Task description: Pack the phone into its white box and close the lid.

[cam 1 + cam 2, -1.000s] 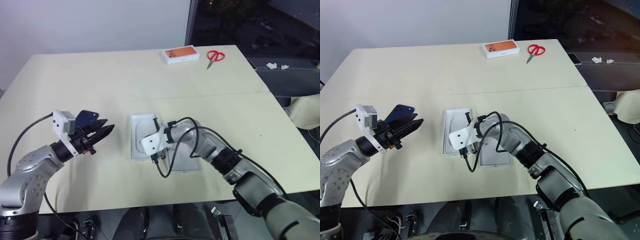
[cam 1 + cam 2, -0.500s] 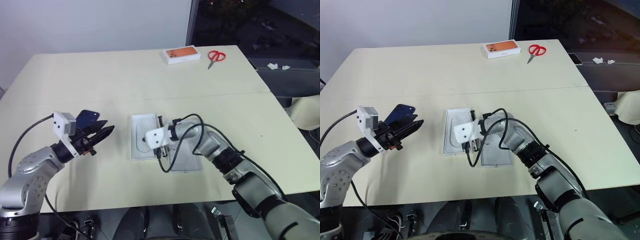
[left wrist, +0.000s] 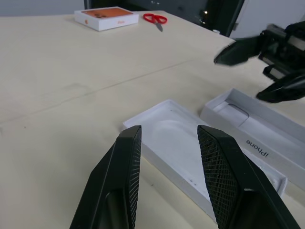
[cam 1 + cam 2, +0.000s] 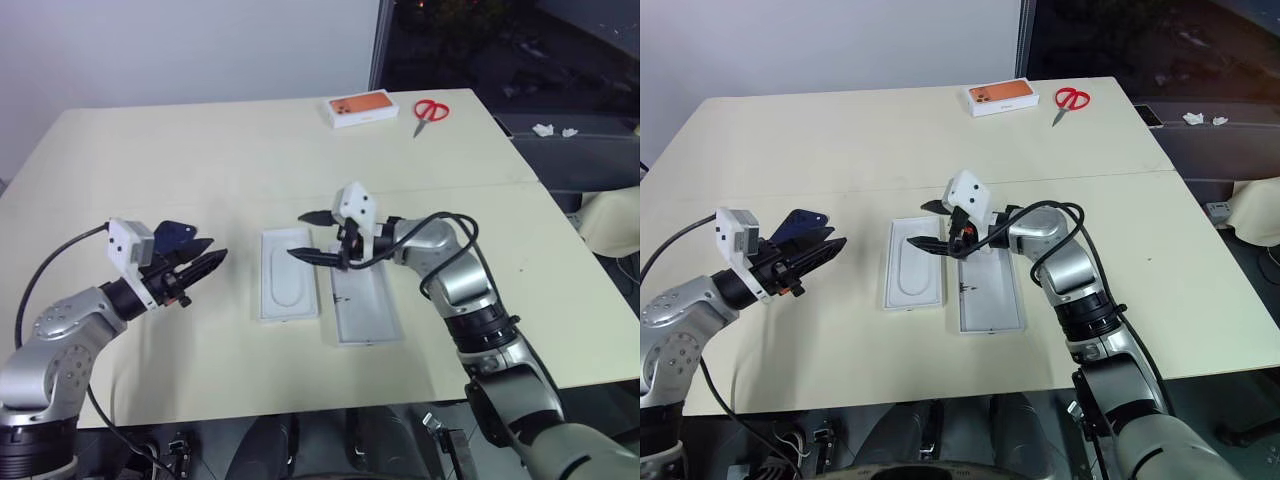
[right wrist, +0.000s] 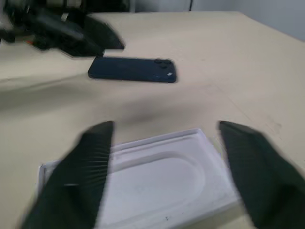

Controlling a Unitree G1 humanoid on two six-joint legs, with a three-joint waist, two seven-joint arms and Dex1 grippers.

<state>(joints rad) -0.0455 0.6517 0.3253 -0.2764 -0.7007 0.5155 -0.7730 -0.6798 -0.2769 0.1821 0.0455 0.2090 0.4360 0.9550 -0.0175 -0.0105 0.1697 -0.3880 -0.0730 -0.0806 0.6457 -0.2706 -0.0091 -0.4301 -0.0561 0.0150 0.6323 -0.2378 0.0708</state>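
The head views catch just a dark blue sliver of the phone [image 4: 178, 233] behind the left gripper [image 4: 212, 252]. The right wrist view lays it out whole: flat on the table [image 4: 200, 150], glossy navy back up, camera cluster at one end. It lies just beyond the left gripper's black fingers, not between them. The left wrist view shows those fingers partly spread around nothing. The right gripper [image 4: 308, 236] hangs above the far end of the white insert [image 4: 290, 287] with its oval recess, jaws spread wide and empty, well apart from the phone. Beside the insert lies the lid [image 4: 365, 305], open side up, pale inside; the left wrist view shows "iPhone" lettering on its wall.
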